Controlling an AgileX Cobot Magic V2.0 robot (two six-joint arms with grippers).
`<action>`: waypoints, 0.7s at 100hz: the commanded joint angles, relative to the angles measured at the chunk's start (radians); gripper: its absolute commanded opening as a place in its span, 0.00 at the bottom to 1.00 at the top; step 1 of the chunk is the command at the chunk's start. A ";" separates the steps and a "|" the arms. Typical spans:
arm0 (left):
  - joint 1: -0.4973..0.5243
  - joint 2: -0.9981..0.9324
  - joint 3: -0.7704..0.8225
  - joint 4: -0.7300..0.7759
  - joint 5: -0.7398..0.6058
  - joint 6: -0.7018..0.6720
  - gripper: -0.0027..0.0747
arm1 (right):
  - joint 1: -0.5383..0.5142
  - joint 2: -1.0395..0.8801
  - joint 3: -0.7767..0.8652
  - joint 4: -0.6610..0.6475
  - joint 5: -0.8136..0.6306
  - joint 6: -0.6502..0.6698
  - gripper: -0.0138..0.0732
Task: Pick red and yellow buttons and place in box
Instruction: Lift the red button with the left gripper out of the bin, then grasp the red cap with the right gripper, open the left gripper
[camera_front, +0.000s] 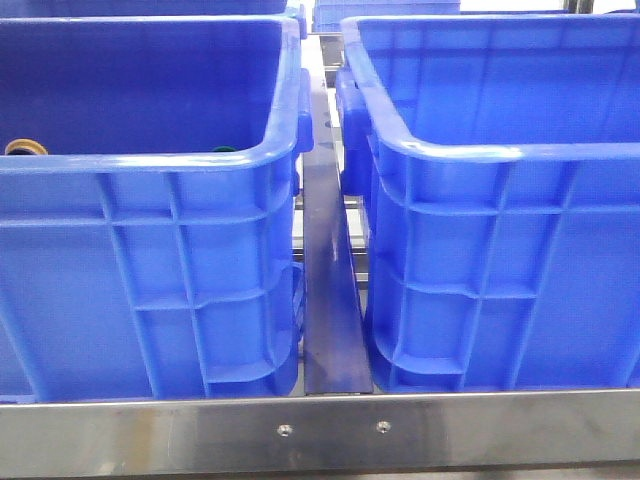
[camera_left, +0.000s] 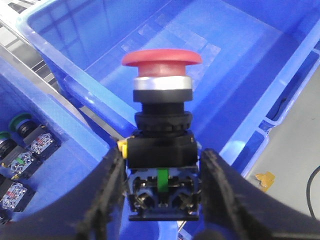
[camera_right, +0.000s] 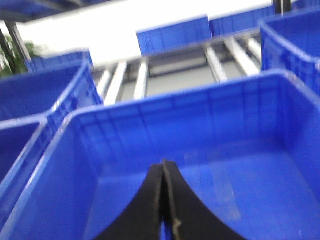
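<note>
My left gripper (camera_left: 161, 159) is shut on the black body of the red button (camera_left: 161, 58), whose domed red cap points away from the wrist. It hangs above the rim (camera_left: 92, 97) of the box, a bare blue crate that is also the right-hand crate (camera_front: 500, 250) in the front view. The yellow button (camera_front: 22, 147) peeks over the near wall of the left crate (camera_front: 150, 260). My right gripper (camera_right: 163, 167) is shut on nothing, over the bare floor of a blue crate (camera_right: 200, 115). Neither gripper shows in the front view.
Several other push buttons with green caps (camera_left: 20, 120) lie in the left crate beside my left gripper. A green cap (camera_front: 222, 150) shows at that crate's rim. A metal rail (camera_front: 330, 300) runs between the two crates. More blue crates (camera_right: 172, 32) stand on rollers behind.
</note>
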 joint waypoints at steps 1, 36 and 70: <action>-0.006 -0.027 -0.030 0.025 -0.054 -0.003 0.01 | 0.003 0.111 -0.127 0.026 0.053 0.002 0.05; -0.006 -0.027 -0.030 0.025 -0.052 -0.003 0.01 | 0.003 0.354 -0.236 0.110 0.151 0.001 0.07; -0.006 -0.027 -0.030 0.025 -0.052 -0.003 0.01 | 0.004 0.402 -0.236 0.334 0.139 -0.037 0.75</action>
